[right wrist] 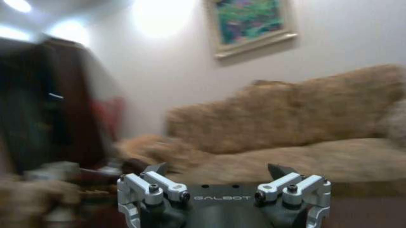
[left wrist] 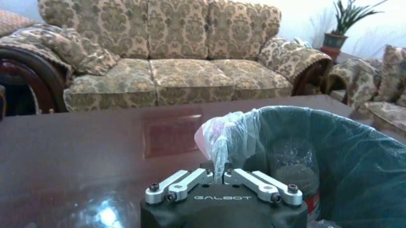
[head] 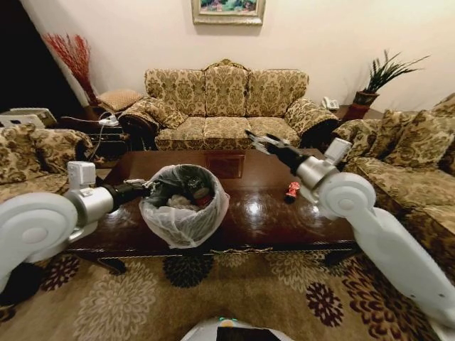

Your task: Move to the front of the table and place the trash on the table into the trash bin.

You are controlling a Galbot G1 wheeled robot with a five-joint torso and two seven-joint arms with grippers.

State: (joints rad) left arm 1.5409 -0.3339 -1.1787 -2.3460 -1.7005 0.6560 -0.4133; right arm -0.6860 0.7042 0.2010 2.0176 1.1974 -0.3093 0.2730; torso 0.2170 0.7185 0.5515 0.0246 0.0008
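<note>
A living room lined with floral sofas [head: 226, 99] framed the scene, with a dark glossy counter [head: 263, 206] at its centre. The left end effector [head: 146, 189] was pinched together on the whitish liner at the rim of the trash bin [head: 184, 206], which stood on the counter's near-left part; the left wrist view showed the fingers [left wrist: 236, 175] closed on the puffed plastic of the trash bin [left wrist: 330, 161]. Inside the bin lay a clear bottle [left wrist: 293, 164] and other crumpled items. The right end effector [head: 257, 141] hung above the counter's far middle with its fingers spread apart and holding nothing; in the right wrist view the right end effector [right wrist: 217, 173] pointed toward the sofa and a framed picture [right wrist: 252, 21]. A red wrapper [head: 291, 190] lay on the counter's right part, just beside the right arm.
</note>
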